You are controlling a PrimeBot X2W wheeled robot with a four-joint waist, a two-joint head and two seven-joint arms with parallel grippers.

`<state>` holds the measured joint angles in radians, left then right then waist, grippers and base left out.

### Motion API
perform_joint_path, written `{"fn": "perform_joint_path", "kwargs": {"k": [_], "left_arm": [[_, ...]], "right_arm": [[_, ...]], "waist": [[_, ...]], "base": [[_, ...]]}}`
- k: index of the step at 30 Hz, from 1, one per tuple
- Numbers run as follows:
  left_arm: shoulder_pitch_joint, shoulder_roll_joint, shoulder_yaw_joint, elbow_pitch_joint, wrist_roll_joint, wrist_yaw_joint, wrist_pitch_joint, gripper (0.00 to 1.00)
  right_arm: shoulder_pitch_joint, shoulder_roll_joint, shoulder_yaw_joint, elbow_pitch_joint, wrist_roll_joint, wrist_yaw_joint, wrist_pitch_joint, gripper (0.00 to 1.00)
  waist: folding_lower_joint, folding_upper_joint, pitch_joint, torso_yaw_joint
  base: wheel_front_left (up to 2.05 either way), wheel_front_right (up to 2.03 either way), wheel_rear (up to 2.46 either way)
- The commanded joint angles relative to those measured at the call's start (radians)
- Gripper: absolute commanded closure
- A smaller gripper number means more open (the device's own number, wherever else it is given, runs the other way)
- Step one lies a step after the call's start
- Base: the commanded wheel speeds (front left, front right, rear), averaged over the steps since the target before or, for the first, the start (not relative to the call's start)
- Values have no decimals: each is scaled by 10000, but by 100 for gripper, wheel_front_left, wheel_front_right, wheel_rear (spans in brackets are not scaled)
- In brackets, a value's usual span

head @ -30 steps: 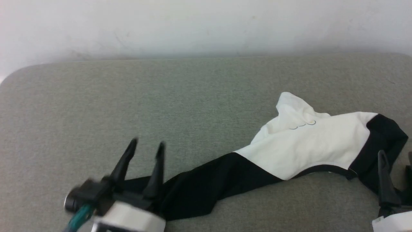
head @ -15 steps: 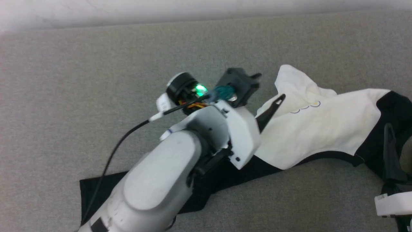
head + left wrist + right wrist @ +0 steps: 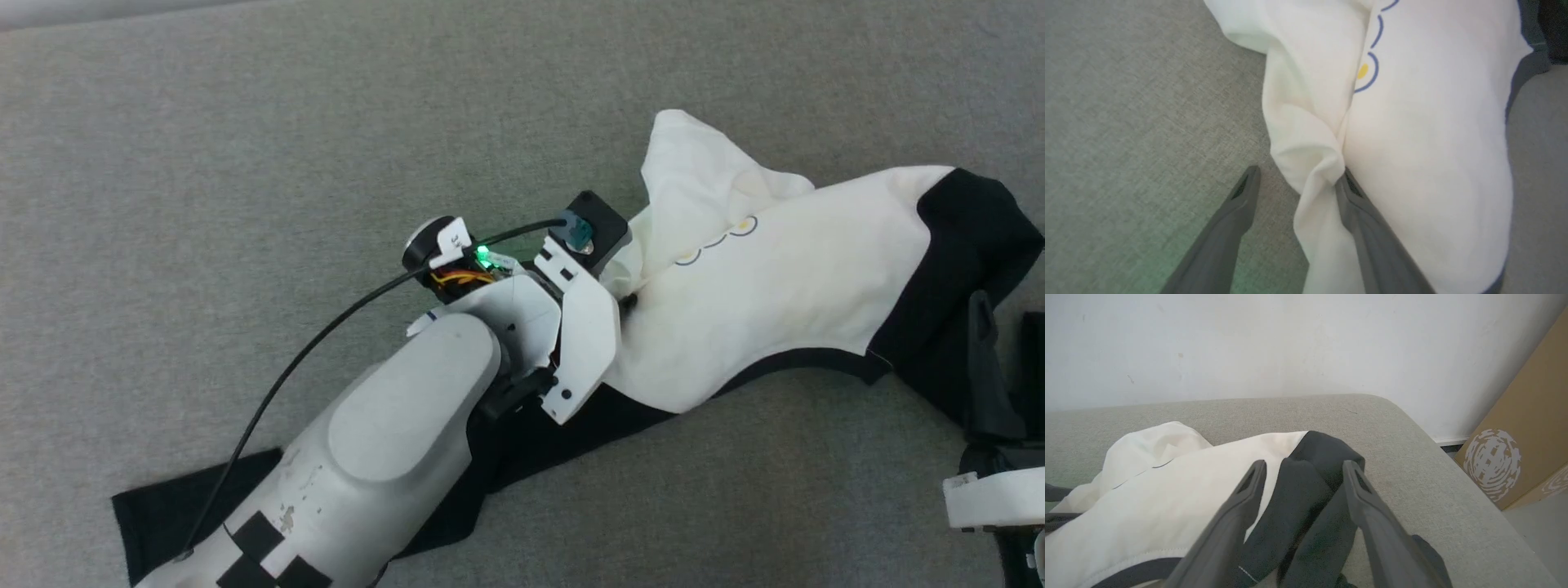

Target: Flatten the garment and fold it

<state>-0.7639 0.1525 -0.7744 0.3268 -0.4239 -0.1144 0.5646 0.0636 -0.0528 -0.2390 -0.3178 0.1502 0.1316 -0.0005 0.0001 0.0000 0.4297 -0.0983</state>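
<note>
Garment: the shirt (image 3: 784, 278) lies crumpled across the right half of the grey cushion (image 3: 245, 163), with one black sleeve trailing to the lower left.
Change: our left gripper (image 3: 1299, 175) has swung from that sleeve to a raised white fold (the camera dipped too). Its fingers are apart, straddling the fold, so we judge a pinch comes next.
Right gripper (image 3: 1304, 465): fingers spread over the other sleeve.
Room: the cushion edge is near on the right, and we have open room to the left.

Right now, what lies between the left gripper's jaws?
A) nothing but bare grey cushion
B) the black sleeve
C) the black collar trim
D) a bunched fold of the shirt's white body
D: in the left wrist view the left gripper stands open at the garment, with a bunched white fold between its jaws and the grey cushion beside it.
</note>
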Motion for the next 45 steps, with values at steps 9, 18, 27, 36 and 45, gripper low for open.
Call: {"fn": "perform_joint_path", "kwargs": {"k": [9, 18, 27, 36, 45], "left_arm": [[-108, -210, 517, 403, -412, 381, -951, 100], [-1284, 665, 2465, -1491, -889, 955, -1820, 100], [-1441, 2887, 3956, -770, -709, 822, -2690, 100], [-1139, 2681, 4184, 594, -1247, 683, -3191, 0], [-772, 2718, 4322, -1071, -1525, 675, -3510, 0]], "right_arm": [[-211, 26, -100, 132, 73, -9, -91, 0], [-147, 26, -72, 56, 61, -9, 69, 0], [-265, 26, 185, 34, 58, -9, 80, 0], [-382, 26, 136, 139, -28, -9, 114, 0], [-263, 26, 250, 386, -89, -9, 173, 0]], "waist": [[-1, 0, 74, 7], [-1, 0, -424, 431], [-1, 0, 349, -29], [-1, 0, 762, 103], [-1, 0, -363, 799]], "base": [[0, 0, 0], [0, 0, 0], [0, 0, 0], [0, 0, 0], [0, 0, 0]]}}
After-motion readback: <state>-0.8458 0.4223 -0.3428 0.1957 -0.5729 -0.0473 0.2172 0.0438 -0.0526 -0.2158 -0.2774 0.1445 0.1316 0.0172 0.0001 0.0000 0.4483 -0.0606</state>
